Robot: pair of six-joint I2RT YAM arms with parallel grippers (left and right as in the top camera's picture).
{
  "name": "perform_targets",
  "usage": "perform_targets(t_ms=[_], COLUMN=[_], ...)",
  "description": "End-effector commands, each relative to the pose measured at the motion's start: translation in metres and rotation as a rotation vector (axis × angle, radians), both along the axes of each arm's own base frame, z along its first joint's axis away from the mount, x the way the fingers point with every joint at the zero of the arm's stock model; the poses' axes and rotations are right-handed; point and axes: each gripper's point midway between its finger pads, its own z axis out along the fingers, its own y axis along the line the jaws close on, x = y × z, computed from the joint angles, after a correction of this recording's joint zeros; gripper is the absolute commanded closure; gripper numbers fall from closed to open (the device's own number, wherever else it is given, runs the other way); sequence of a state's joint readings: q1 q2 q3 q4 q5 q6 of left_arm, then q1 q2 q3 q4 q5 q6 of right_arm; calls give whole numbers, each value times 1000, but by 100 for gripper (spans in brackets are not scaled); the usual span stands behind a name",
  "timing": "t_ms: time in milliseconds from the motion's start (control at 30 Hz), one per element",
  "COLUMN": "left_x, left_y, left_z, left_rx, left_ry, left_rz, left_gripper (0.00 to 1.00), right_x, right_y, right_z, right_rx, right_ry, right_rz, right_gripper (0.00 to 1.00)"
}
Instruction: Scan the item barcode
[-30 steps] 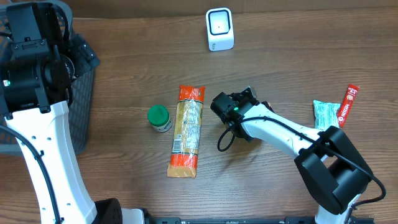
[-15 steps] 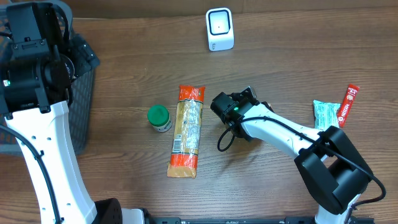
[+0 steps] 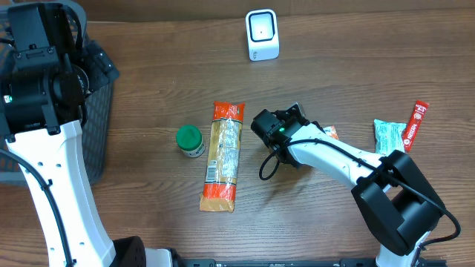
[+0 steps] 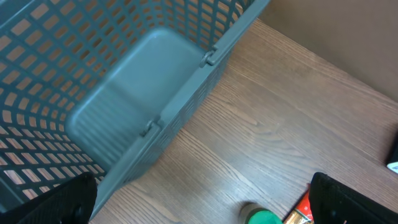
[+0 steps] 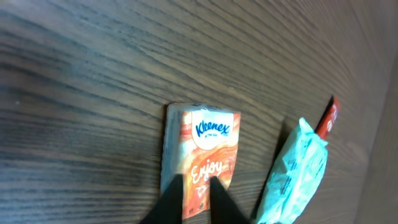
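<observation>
An orange Kleenex tissue pack (image 5: 202,140) lies flat on the wood table. In the overhead view only a corner of this pack (image 3: 330,132) shows beside the white link of the right arm. My right gripper (image 5: 196,193) hovers over the pack's near end, its dark tips a small way apart with the pack showing in the gap. The white scanner (image 3: 262,35) stands at the back of the table. My left gripper (image 4: 205,208) is wide open above the table, beside the basket, holding nothing.
A grey mesh basket (image 4: 124,81) sits at the left edge (image 3: 100,126). A long pasta packet (image 3: 224,156) and a green-capped jar (image 3: 190,140) lie mid-table. A teal pouch (image 3: 387,136) and a red stick sachet (image 3: 416,124) lie at the right, close to the tissue pack.
An orange corner of the tissue pack has come into sight beside the right arm's link in the overhead view. Both arms otherwise stay where they were.
</observation>
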State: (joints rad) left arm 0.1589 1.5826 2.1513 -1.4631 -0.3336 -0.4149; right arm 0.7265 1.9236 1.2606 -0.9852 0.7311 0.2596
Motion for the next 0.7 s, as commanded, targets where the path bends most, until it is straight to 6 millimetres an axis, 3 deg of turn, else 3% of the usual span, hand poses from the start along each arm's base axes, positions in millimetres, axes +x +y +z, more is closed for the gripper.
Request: perform_targets(t_ms=[0, 67, 233, 400, 533, 667], left_x=[1, 1, 1, 1, 1, 1], left_y=[4, 4, 4, 4, 4, 4], left_z=[2, 2, 2, 2, 2, 2], left_rx=[15, 15, 15, 15, 15, 15], left_ry=[1, 1, 1, 1, 1, 1], left_rz=[6, 6, 6, 6, 6, 6], left_gripper=[0, 0, 0, 1, 0, 0], right_x=[2, 4, 10, 17, 9, 10], right_y=[0, -3, -12, -25, -25, -49], right_z=[-1, 0, 6, 4, -3, -3], right_rx=[5, 10, 125, 401, 714, 883], right_ry=[-5, -9, 36, 189, 396, 446], right_rz=[-5, -20, -139, -298, -331, -401], right_gripper=[74, 68, 64, 62, 62, 62])
